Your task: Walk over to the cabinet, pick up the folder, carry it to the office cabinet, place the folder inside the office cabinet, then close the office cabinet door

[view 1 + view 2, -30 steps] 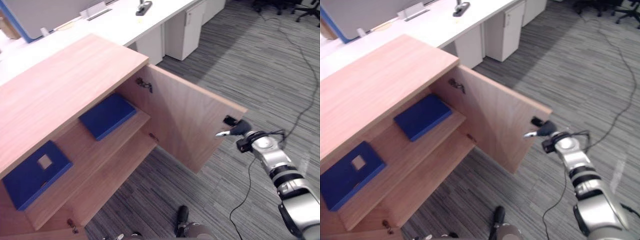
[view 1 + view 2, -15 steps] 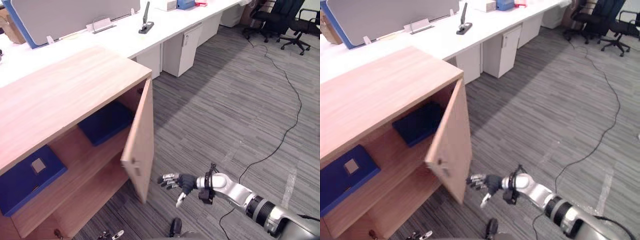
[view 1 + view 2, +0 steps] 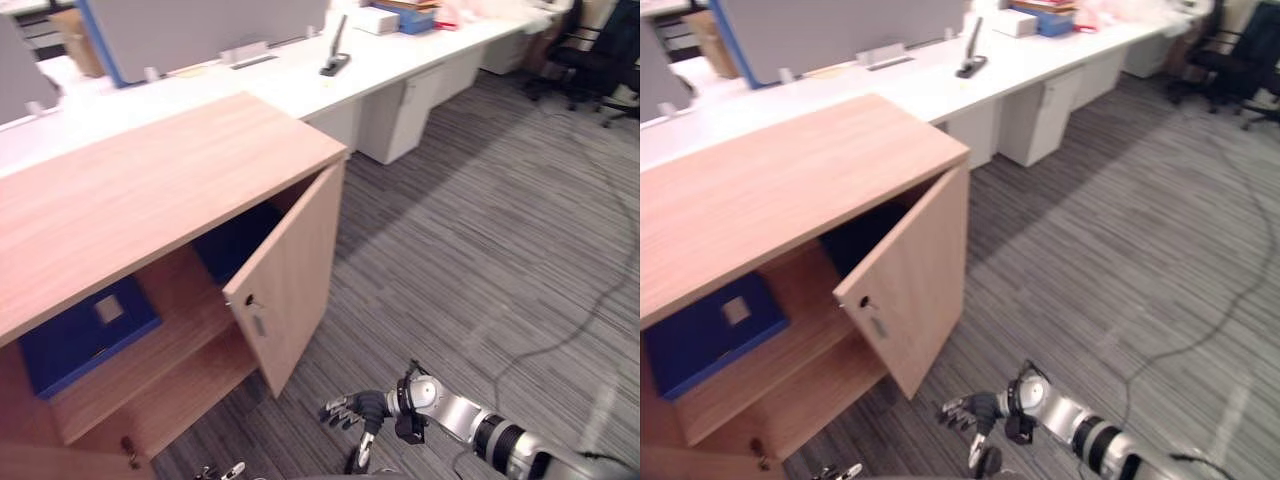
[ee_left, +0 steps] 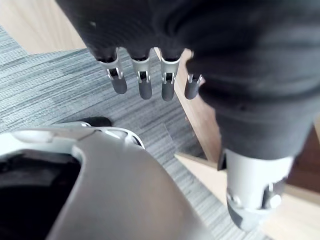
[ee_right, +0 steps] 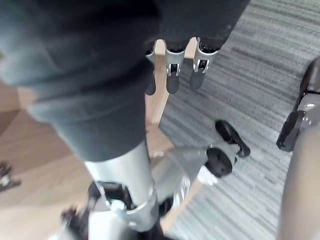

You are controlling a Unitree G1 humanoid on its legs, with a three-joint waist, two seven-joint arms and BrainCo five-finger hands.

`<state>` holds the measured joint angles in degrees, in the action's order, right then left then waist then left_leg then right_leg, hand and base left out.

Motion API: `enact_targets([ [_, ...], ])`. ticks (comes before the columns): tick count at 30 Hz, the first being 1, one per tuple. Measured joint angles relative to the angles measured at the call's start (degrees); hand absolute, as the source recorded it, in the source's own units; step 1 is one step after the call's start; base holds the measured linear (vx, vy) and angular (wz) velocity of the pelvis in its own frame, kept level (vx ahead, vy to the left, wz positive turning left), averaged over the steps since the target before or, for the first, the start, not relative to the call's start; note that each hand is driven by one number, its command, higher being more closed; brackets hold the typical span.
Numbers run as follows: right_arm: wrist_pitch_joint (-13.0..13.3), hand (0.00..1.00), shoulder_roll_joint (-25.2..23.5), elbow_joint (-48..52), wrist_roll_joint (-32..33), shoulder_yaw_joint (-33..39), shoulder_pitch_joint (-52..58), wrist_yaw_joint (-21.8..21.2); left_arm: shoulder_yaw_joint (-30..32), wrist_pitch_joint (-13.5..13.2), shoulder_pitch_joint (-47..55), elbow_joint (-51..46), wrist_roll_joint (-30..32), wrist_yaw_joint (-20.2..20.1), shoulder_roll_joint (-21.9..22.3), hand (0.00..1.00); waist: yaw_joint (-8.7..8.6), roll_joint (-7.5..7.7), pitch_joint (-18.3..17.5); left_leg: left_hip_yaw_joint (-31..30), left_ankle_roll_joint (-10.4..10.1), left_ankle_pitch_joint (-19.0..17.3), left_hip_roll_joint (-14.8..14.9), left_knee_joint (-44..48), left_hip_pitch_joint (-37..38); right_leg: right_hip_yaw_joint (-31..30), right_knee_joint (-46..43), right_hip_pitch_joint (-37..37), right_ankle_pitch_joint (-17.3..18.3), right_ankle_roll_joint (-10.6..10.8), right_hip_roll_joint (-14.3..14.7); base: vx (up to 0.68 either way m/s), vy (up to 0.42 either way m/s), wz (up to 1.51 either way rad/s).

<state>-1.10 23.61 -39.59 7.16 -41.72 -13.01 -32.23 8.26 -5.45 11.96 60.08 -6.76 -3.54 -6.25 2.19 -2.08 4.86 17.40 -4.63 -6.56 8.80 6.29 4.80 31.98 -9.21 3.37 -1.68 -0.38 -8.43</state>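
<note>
door [image 3: 290,275] half open | right hand [image 3: 362,408] low near floor, fingers spread, clear of door | left hand [image 4: 145,85] fingers loose, empty | folder [image 3: 85,335] inside cabinet [image 3: 150,190]

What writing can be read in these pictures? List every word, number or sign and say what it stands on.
No text can be read.
The white label on the blue folder on a shelf of the cabinet: too small to read.
The boxes at the far end of the desk: any print on them is blurred.
</note>
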Motion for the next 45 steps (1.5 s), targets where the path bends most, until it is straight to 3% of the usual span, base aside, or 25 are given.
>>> enact_targets([
  [1, 0.39, 0.0, -2.7, -6.39, -1.97, 8.92, 1.81, 4.28, -1.08, -0.05, -0.23, 0.0, 0.04, 0.01, 0.35, 0.0, -0.29, -1.35, 0.17, -5.96, 0.86, 0.26, -0.88, -0.03, -1.24, -1.37, -5.38, 0.18, 0.87, -0.06, -2.66, -0.03, 0.148, 2.24],
  [2, 0.68, 0.0, -3.95, -9.86, -2.73, 13.69, 2.59, 6.28, -1.93, -0.06, -0.34, 0.0, 0.07, 0.02, 0.33, 0.0, -0.42, -1.5, 0.16, -9.49, 1.37, 0.59, -1.57, 0.04, -2.39, -3.6, -8.04, 0.83, 0.94, -0.19, -3.52, 0.02, 0.123, 2.57],
  [3, 1.13, 0.0, -6.37, -16.66, -4.91, 23.26, 2.79, 10.11, -3.22, -0.36, -0.8, -0.04, 0.51, 0.04, 0.1, 0.0, -0.49, -2.31, 0.08, -15.46, 2.16, 1.48, -2.77, 0.41, -4.31, -10.73, -11.77, 1.91, 1.09, -0.26, -4.2, 0.03, 0.06, 2.63],
  [4, 1.31, 0.0, -8.59, -21.93, -7.26, 31.42, 2.79, 14.94, -4.01, -0.23, -1.42, 0.05, 0.64, 0.2, -0.68, 0.0, -0.29, -2.44, 0.48, -21.02, 2.5, 2.34, -4.06, 1.46, -6.45, -18.67, -13.16, 2.34, 3.85, 1.06, -4.01, 0.05, 0.027, 2.57],
  [5, 1.43, 0.0, -9.64, -24.07, -8.15, 34.96, 2.93, 16.77, -4.07, -0.16, -1.62, 0.04, 0.72, 0.25, -1.18, 0.0, -0.24, -1.89, 0.54, -23.47, 2.21, 2.67, -4.79, 2.14, -7.79, -22.51, -13.18, 2.16, 5.06, 1.67, -3.89, 0.06, -0.043, 2.49],
  [6, 1.45, 0.0, -11.58, -27.75, -9.31, 41.33, 3.14, 20.45, -4.06, 0.06, -2.54, 0.01, 0.71, 0.76, -2.16, 0.0, -0.13, -0.52, 0.84, -28.79, 1.04, 3.78, -6.76, 3.67, -10.29, -27.37, -12.02, 1.32, 7.06, 4.53, -3.45, 0.06, -0.064, 1.95],
  [9, 0.08, 0.0, -15.57, -34.4, -9.43, 54.17, 3.64, 27.91, -3.41, 0.62, -5.45, -0.02, 0.59, 2.24, -3.0, 0.0, 1.09, 1.1, 1.65, -38.45, -1.57, 5.45, -9.9, 5.06, -14.68, -26.06, -5.45, -5.12, 12.04, 8.74, -3.65, 0.08, -0.185, 1.95],
  [13, -1.0, 0.0, -19.22, -34.2, -10.65, 64.27, 7.12, 30.9, 0.58, 0.97, -5.45, -0.06, -0.15, 3.22, -0.45, 0.0, 1.95, 1.09, 1.88, -43.19, -3.85, 6.79, -7.77, 4.54, -14.22, -18.17, -3.17, -10.63, 14.26, 7.93, -0.43, 0.03, -0.289, 1.02],
  [14, -1.1, 0.0, -20.22, -34.05, -10.61, 66.49, 9.22, 31.29, 2.05, 1.06, -5.03, -0.09, -0.82, 3.21, -0.08, 0.0, 2.24, 1.28, 1.96, -44.38, -4.93, 7.59, -6.85, 3.27, -13.9, -15.42, -3.21, -11.69, 15.23, 6.7, 1.17, -0.07, -0.243, 0.81],
  [16, -1.15, 0.0, -20.52, -31.97, -10.5, 67.42, 11.34, 31.33, 4.28, 1.25, -4.59, -0.05, -2.53, 3.21, 0.59, 0.0, 2.23, 1.8, 2.4, -45.69, -5.17, 9.62, -6.27, 1.2, -14.02, -12.35, -3.64, -12.46, 16.76, 5.47, 1.91, -0.07, -0.232, 0.78],
  [17, -1.07, 0.0, -20.56, -31.49, -9.54, 67.87, 11.95, 31.36, 4.76, 1.4, -4.37, -0.04, -2.99, 3.21, 0.65, 0.0, 2.08, 1.84, 2.49, -44.9, -4.85, 10.57, -5.85, 0.73, -14.21, -11.36, -4.05, -12.47, 16.88, 5.3, 1.94, -0.08, -0.171, 0.78],
  [19, -0.51, 0.0, -20.95, -30.14, -7.63, 68.0, 13.21, 31.42, 6.35, 1.73, -4.07, 0.1, -4.81, 3.23, 0.68, 0.0, 1.46, 3.02, 3.43, -32.08, -1.36, 9.56, -5.45, 6.19, -16.03, -8.19, -5.32, -12.58, 17.4, 4.42, 0.5, -0.1, -0.061, 0.63],
  [22, 0.2, 0.0, -21.2, -29.73, -6.07, 67.37, 13.59, 31.25, 6.48, 2.01, -3.35, 0.28, -5.04, 3.62, 0.48, 0.0, 1.26, 3.5, 3.69, -9.15, 2.73, -1.48, -3.38, 23.86, -17.76, -6.59, -6.98, -12.56, 17.58, 4.56, -1.86, 0.0, 0.113, 0.3],
  [24, 0.33, 0.0, -21.4, -28.89, -5.99, 67.34, 13.35, 31.13, 6.48, 2.11, -3.08, 0.44, -5.03, 3.72, 0.55, 0.0, 0.68, 2.6, 4.05, -3.99, 5.24, -4.79, -2.8, 25.57, -17.91, -5.58, -9.43, -12.23, 19.1, 5.99, -1.94, 0.04, 0.193, 0.54],
  [26, 0.27, 0.0, -22.67, -28.92, -6.02, 67.35, 13.42, 31.13, 6.54, 2.13, -3.34, 0.55, -5.01, 3.72, -0.85, 0.0, 0.31, 5.26, 3.95, -6.7, 7.05, -2.1, -7.36, 20.41, -17.88, -5.4, -9.12, -11.54, 20.15, 6.0, -3.28, 0.0, 0.124, 1.06],
  [27, 0.29, 0.0, -22.89, -28.94, -6.02, 67.52, 13.93, 31.11, 6.74, 2.23, -3.62, 0.58, -5.01, 3.72, -1.24, 0.0, -0.28, 6.07, 3.46, -8.62, 7.65, 0.77, -10.41, 14.9, -17.44, -5.44, -6.95, -11.4, 19.59, 4.88, -3.38, -0.01, 0.037, 1.37],
  [33, 0.23, 0.0, -23.47, -29.3, -5.71, 69.59, 13.73, 31.08, 11.27, 3.59, -0.96, 2.51, -5.13, 3.64, 0.36, 0.0, 0.28, 5.81, 2.81, -11.67, 10.19, 7.41, -16.44, 1.94, -13.1, -2.56, -5.01, -13.07, 16.23, 3.43, -6.01, 0.04, 0.064, 0.62],
  [38, 0.28, 0.0, -23.7, -29.72, -3.6, 68.53, 13.53, 31.01, 14.4, 3.82, -0.18, 2.45, -7.04, 3.46, 0.79, 0.0, 0.37, 5.42, 2.29, -11.09, 10.35, 10.24, -16.24, -5.42, -7.14, -4.64, -8.33, -12.67, 14.49, 2.96, -6.58, 0.05, 0.011, -0.15],
  [41, 0.5, 0.0, -23.42, -29.57, -2.32, 66.66, 13.67, 31.03, 19.5, 3.84, 0.02, 2.1, -7.08, 3.21, 1.42, 0.0, 0.03, 5.07, 1.98, -10.14, 9.75, 11.3, -15.89, -8.39, -4.95, -5.55, -9.04, -12.62, 14.5, 3.01, -6.43, -0.01, -0.033, -0.23],
  [45, 0.84, 0.0, -23.38, -27.44, -1.4, 66.33, 15.19, 30.67, 20.95, 3.97, 0.19, -8.37, -6.16, 4.77, 1.44, 0.0, -0.16, 4.2, 1.3, -9.16, 8.71, 12.62, -14.59, -11.32, -3.87, -5.75, -8.48, -12.25, 14.5, 3.04, -5.17, -0.03, -0.067, -0.13],
])
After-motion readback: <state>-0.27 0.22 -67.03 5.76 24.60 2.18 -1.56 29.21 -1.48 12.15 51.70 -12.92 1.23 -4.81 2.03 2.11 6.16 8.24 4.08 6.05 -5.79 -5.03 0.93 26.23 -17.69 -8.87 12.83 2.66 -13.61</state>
